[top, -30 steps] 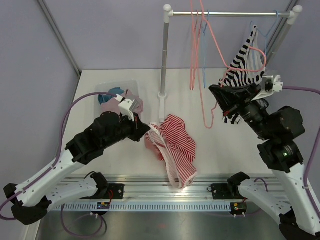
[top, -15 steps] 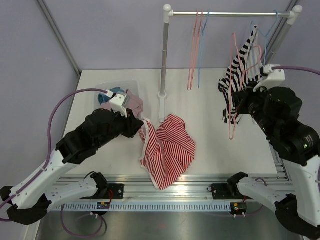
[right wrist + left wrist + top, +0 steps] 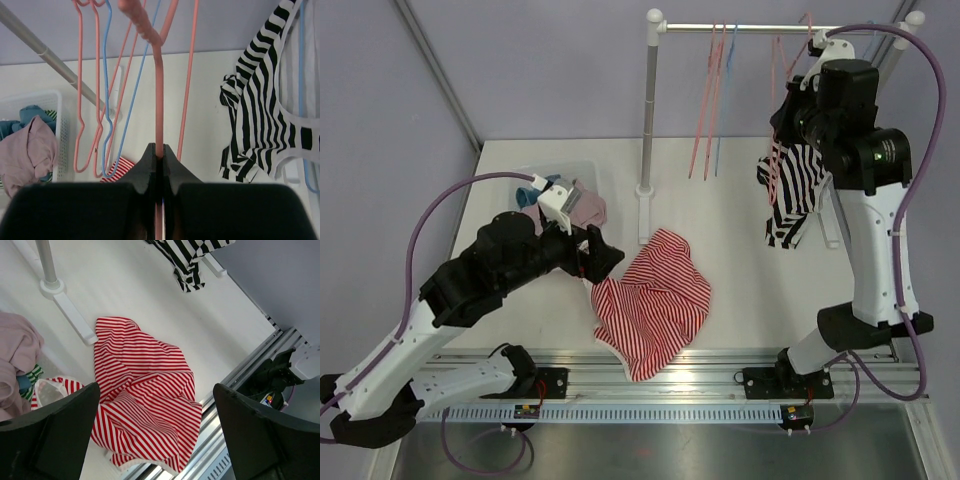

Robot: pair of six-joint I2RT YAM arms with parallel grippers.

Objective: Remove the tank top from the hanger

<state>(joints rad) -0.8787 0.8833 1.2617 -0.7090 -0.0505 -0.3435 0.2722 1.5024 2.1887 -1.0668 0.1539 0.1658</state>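
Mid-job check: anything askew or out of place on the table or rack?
The red striped tank top lies crumpled on the table, its lower edge over the near metal rail. The black-and-white striped top hangs bunched and lopsided at the rack's right end. The pink hanger in the right gripper looks fine.

a clear basket of clothes sits beside the rack post.

Red-striped tank top lies crumpled, off pink hanger.
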